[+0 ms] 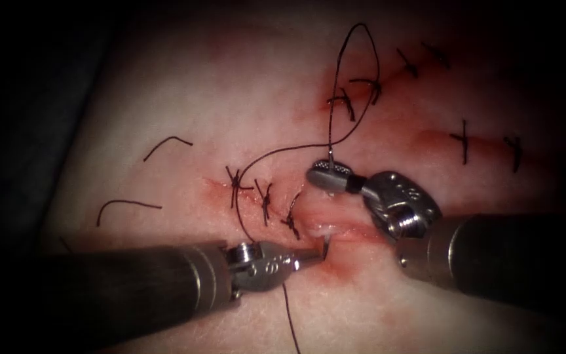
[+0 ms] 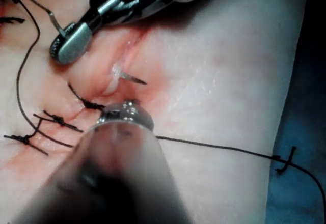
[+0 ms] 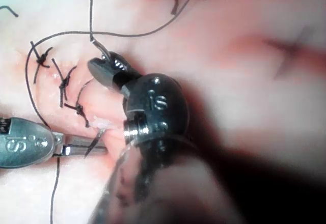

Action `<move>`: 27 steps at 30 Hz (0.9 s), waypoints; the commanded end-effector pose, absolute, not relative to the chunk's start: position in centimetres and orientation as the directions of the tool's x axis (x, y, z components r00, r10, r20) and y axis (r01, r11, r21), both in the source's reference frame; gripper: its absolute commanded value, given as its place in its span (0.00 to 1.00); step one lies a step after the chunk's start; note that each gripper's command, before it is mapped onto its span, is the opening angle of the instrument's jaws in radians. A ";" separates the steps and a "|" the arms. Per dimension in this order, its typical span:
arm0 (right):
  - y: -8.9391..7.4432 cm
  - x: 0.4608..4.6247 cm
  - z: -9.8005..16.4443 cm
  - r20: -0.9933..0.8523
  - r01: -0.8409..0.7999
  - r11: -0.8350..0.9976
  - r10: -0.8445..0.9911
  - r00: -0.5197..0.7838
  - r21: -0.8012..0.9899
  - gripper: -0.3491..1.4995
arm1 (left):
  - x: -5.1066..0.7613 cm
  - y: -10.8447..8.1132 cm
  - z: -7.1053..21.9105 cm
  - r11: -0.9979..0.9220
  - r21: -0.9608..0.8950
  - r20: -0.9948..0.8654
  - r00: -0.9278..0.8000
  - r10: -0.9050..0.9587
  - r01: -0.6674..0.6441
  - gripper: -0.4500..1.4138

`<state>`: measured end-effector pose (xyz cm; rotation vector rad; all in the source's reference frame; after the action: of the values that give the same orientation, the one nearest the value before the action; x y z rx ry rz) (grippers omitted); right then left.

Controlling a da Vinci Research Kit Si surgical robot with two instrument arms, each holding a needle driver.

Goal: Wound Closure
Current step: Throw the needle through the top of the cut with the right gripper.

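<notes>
Endoscope, left gripper: comes in from the left below the cut, jaws beside the needle tip, at the lower edge of the cut.
Endoscope, right gripper: jaws closed on the needle's tail end, where the thread joins, just above the cut.
Endoscope, needle: its middle is buried in the tissue; the two ends emerge on either side of the cut.
Endoscope, thread: runs from the right gripper up in a loop and left past the tied stitches.
Left wrist, needle tip: sticks out of the tissue beside the cut; right gripper grips the tail end.
Right wrist, right gripper: clamped on the tail end with the thread; left gripper is beside the free needle tip.
</notes>
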<state>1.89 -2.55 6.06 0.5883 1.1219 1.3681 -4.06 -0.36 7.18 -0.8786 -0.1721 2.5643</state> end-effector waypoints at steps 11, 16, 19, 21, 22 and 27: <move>-2.4 1.86 6.1 -0.188 -0.399 0.082 0.954 -0.233 0.913 0.88 | -4.11 -0.4 7.2 -0.903 -0.249 -0.558 -0.711 0.429 -0.349 0.04; -2.1 1.75 6.1 -0.264 -0.395 0.151 0.932 -0.250 0.906 0.90 | -4.11 -0.4 7.2 -0.903 -0.249 -0.558 -0.711 0.429 -0.349 0.04; -2.0 1.72 6.0 -0.352 -0.451 0.234 0.915 -0.199 0.861 0.89 | -4.11 -0.4 7.2 -0.903 -0.249 -0.558 -0.711 0.429 -0.349 0.04; -2.0 1.71 5.9 -0.410 -0.486 0.296 0.900 -0.145 0.822 0.87 | -4.11 -0.4 7.2 -0.903 -0.249 -0.558 -0.711 0.429 -0.349 0.04; -1.9 1.72 5.9 -0.431 -0.498 0.323 0.895 -0.117 0.805 0.87 | -4.11 -0.4 7.2 -0.903 -0.249 -0.558 -0.711 0.429 -0.349 0.04; -1.9 1.77 5.8 -0.566 -0.545 0.495 0.823 0.045 0.677 0.84 | -4.12 -0.4 7.2 -0.903 -0.249 -0.557 -0.711 0.429 -0.350 0.04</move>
<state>1.74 -1.91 5.68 0.2701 1.0709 1.0218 -4.06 -0.37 7.17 -0.8779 -0.1719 2.5646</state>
